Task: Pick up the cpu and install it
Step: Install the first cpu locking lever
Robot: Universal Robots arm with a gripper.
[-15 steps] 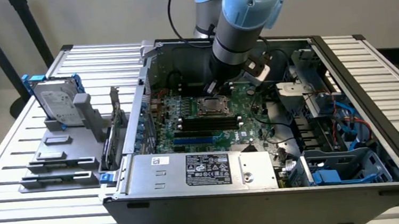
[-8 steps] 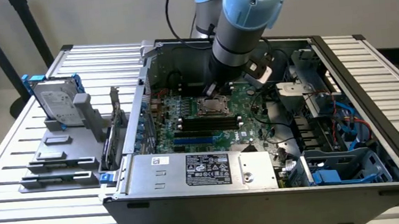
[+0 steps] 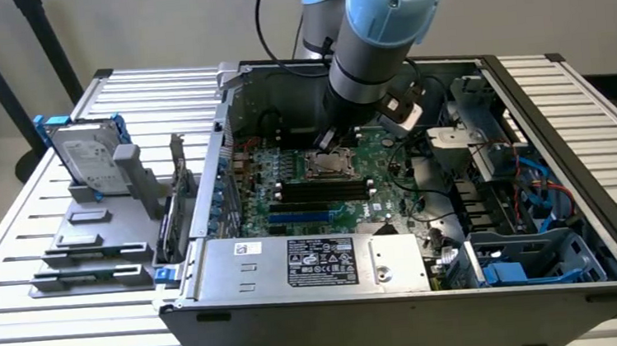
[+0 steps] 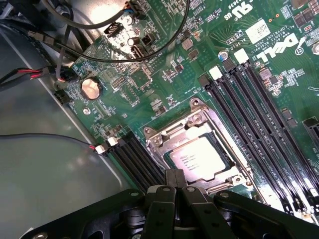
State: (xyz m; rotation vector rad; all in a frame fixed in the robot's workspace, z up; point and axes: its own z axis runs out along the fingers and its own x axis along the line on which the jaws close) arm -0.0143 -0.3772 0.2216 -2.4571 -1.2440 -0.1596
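Hovering just above the motherboard (image 4: 209, 59), the pincer (image 4: 175, 181) has its fingers pressed together, holding nothing. Beyond its tips the cpu (image 4: 198, 158) lies flat in its socket (image 4: 164, 141) — in the exterior view that spot is mostly in plain sight.

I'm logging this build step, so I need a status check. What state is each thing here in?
Chip: lying flat in the socket on the green board.
Hand: shut, empty, just above the chip's edge.
Computer case: side open, insides exposed.
Hard drive: standing upright in its blue bracket, outside the case.
Memory slots: empty.
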